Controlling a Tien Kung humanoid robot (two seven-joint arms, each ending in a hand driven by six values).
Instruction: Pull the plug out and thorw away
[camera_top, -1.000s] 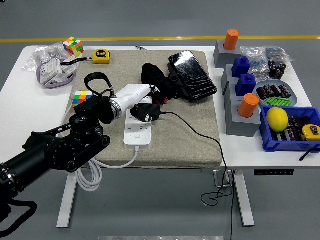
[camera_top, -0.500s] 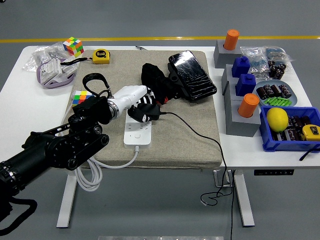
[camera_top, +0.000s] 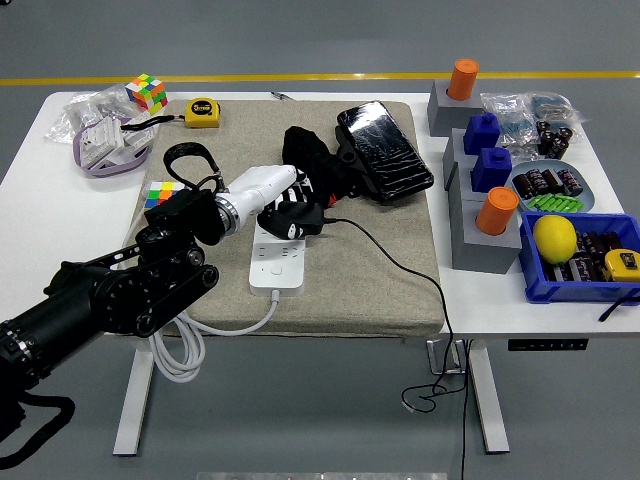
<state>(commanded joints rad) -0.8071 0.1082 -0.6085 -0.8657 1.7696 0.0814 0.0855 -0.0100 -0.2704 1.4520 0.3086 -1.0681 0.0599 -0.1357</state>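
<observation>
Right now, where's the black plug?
In the head view the black plug sits left of centre on the grey mat, at the far end of the white power strip, with the left hand closed on it.

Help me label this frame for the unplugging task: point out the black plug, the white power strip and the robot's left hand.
black plug (camera_top: 305, 222), head view, on its black body beside the fingers.
white power strip (camera_top: 277, 270), head view, on its bare near half.
left hand (camera_top: 272, 196), head view, on the white hand's middle, closed on the plug.
</observation>
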